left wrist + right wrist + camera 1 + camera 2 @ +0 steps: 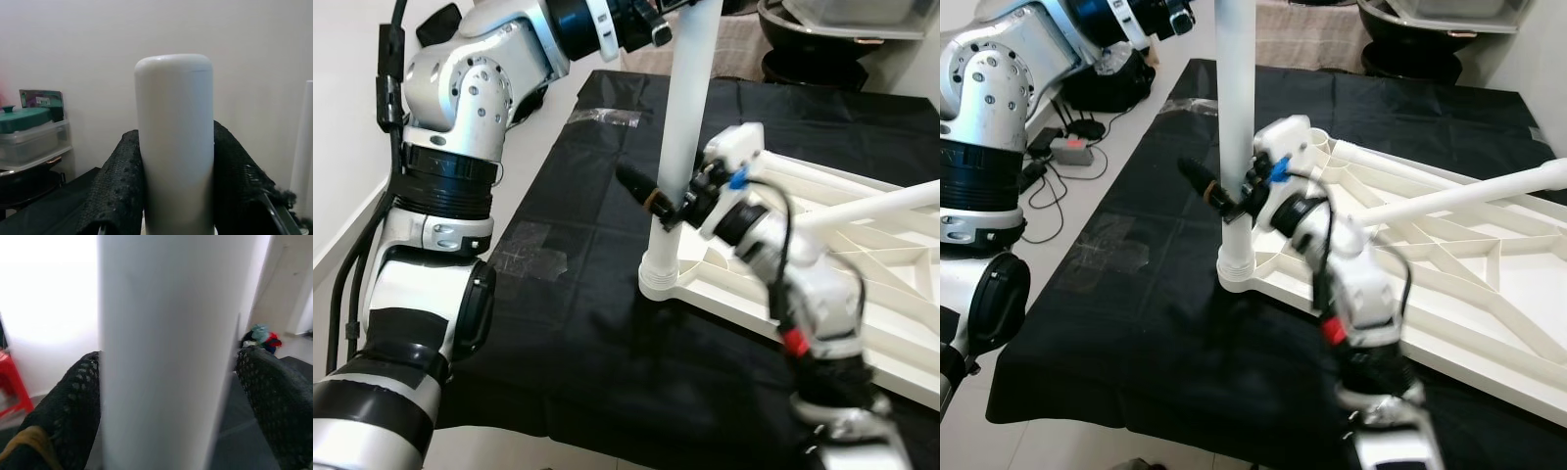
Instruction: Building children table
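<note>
The white children's table top (862, 294) lies upside down on a black cloth, ribbed underside up. A white table leg (683, 117) stands upright in the corner socket (659, 279) nearest me. My left gripper (176, 134) is shut on the leg's rounded top end, one black finger (120, 186) on each side. My right gripper (663, 203) is shut on the middle of the same leg, well above the socket; its fingers (73, 401) flank the leg. A second white leg (1469, 196) stretches across the table top toward the right.
The black cloth (597, 333) covers the work table, with clear tape patches (533, 255) on it. Cables and a power strip (1067, 147) lie on the tiles to the left. A dark pot (813, 49) and a woven mat (734, 44) sit at the back.
</note>
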Tool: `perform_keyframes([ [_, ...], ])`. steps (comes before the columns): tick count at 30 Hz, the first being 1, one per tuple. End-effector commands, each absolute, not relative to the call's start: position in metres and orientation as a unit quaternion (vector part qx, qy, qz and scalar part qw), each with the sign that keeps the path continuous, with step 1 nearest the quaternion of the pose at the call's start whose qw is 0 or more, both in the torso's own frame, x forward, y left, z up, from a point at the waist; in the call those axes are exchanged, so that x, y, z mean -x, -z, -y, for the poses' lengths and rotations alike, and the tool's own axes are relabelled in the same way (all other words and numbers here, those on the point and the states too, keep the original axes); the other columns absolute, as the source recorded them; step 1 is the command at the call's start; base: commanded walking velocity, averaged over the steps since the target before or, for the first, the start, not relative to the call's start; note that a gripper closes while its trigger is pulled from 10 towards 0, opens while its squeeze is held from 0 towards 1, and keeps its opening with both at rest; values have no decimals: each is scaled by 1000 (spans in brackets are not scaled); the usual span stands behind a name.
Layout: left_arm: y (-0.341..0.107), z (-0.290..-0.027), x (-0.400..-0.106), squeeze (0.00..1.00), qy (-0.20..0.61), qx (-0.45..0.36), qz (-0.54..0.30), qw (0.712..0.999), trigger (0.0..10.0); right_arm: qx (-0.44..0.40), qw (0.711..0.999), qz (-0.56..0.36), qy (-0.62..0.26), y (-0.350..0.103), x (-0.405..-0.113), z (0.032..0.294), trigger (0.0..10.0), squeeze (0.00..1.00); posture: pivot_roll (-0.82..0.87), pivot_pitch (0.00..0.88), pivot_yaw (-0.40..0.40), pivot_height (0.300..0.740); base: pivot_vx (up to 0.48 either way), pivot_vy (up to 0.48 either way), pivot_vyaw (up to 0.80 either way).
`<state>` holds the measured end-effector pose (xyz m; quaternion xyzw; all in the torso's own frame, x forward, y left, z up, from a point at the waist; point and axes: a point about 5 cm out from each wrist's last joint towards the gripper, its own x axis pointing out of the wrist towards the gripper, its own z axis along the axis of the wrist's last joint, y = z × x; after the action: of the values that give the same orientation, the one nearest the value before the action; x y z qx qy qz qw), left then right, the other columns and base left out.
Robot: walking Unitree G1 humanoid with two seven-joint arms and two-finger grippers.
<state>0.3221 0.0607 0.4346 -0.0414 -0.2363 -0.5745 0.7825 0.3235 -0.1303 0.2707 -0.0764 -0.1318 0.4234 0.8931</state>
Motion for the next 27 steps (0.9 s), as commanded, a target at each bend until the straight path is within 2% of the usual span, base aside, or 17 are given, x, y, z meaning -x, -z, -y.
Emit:
perform_keyframes([
  [1,-419,-56,-330,0,571,25,193,798,0,71,883,137,-444,-271,-322,129,10000,1000,15,128,13,740,0,0,0],
  [2,-419,-55,-330,0,573,24,192,797,0,93,868,135,-469,-276,-324,132,10000,1000,15,129,15,740,0,0,0],
  [3,-419,-55,-330,0,573,24,192,797,0,93,868,135,-469,-276,-324,132,10000,1000,15,129,15,740,0,0,0],
  [4,-418,-54,-330,0,575,25,190,795,0,104,846,124,-508,-280,-324,131,10000,576,14,130,16,740,0,0,0],
  [5,-418,-53,-330,0,577,26,190,794,0,110,830,117,-535,-283,-323,130,10000,0,14,130,16,740,0,0,0],
  [6,-417,-52,-329,0,579,26,189,793,0,110,808,106,-569,-283,-321,128,10000,0,13,131,18,740,0,0,0],
  [8,-417,-52,-329,0,579,26,189,793,0,110,808,106,-569,-283,-321,128,10000,0,13,131,18,740,0,0,0],
  [9,-417,-52,-329,0,580,27,189,792,0,106,789,98,-597,-284,-319,127,10000,0,13,131,18,740,0,0,0],
  [10,-417,-52,-329,0,580,27,189,792,0,106,789,98,-597,-284,-319,127,10000,0,13,131,18,740,0,0,0],
  [12,-417,-51,-329,0,581,28,188,791,0,90,759,94,-638,-288,-319,126,10000,0,13,132,19,740,0,0,0],
  [14,-417,-51,-329,0,581,28,188,791,0,90,759,94,-638,-288,-319,126,10000,0,13,132,19,740,0,0,0],
  [15,-417,-50,-329,0,582,28,187,791,0,81,750,96,-649,-291,-320,127,4118,0,13,132,19,740,0,0,0],
  [16,-416,-50,-330,0,583,29,187,790,0,71,747,94,-655,-292,-324,127,0,0,13,132,17,740,0,0,0],
  [27,-415,-48,-330,0,584,30,187,789,0,69,734,73,-671,-290,-331,130,0,0,10,131,15,740,0,0,0],
])
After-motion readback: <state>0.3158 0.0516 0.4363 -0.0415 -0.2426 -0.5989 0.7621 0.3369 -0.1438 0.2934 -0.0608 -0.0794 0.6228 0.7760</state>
